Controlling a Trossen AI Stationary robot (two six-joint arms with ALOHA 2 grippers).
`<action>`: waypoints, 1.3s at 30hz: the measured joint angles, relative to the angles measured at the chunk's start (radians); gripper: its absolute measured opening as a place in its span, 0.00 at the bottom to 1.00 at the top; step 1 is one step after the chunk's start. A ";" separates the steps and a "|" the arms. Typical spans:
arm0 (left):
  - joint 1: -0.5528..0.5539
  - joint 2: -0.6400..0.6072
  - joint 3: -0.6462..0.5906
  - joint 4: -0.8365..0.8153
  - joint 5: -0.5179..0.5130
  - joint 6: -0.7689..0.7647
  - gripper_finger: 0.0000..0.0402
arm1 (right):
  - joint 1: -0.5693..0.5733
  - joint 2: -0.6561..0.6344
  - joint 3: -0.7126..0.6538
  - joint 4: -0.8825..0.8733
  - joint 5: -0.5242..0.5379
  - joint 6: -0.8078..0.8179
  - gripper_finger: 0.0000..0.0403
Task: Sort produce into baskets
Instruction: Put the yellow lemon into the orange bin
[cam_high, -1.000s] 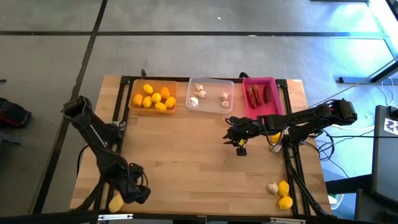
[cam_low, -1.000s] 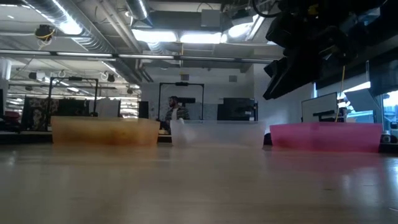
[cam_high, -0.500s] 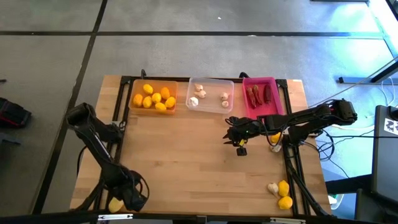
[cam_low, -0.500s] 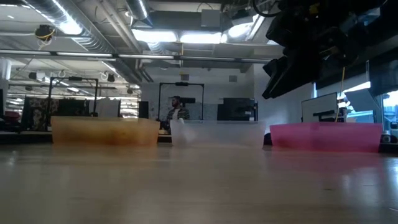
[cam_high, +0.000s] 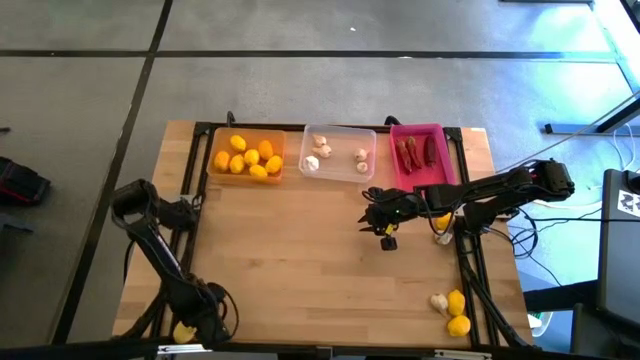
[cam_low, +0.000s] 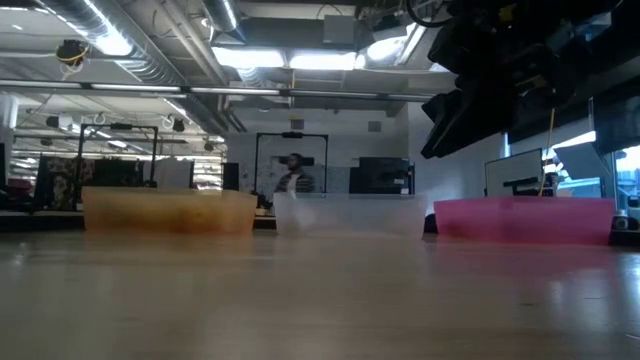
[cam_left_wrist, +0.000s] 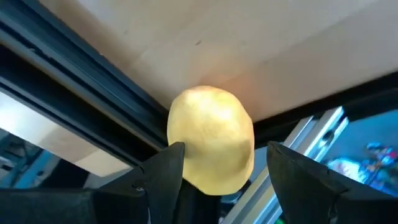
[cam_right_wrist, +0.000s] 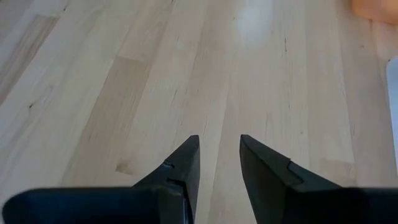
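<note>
One lemon (cam_high: 184, 331) sits at the table's (cam_high: 300, 260) near-left corner, far from the orange tray (cam_high: 247, 157), under the left gripper (cam_high: 205, 318). Left wrist view: fingers (cam_left_wrist: 163, 171) straddle it, apart, not clamped. Likely light, firm, rolls; pinch across the middle. Right wrist view: right gripper (cam_right_wrist: 219, 163) empty, jaws slightly apart.

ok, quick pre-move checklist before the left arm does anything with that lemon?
1. Lemon between the left gripper fingers: ok.
2. Fingers closed on it: no; they are still apart.
3. Orange tray has room among its lemons: ok.
4. Path from the table's near-left corner to that tray free of things: ok.
5. Right gripper out of the way: ok, empty above mid-table.
6. Other loose produce waits at the near-right corner: ok.
</note>
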 joint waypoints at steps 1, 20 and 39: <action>-0.006 0.000 0.002 0.002 -0.011 -0.023 0.56 | 0.000 0.000 0.000 0.000 0.000 0.000 0.27; -0.008 -0.001 -0.008 0.000 -0.014 -0.087 0.56 | 0.000 0.000 0.000 0.000 0.000 0.001 0.27; 0.056 0.001 -0.013 -0.012 -0.038 0.051 0.56 | 0.000 0.000 0.000 0.019 0.000 0.003 0.27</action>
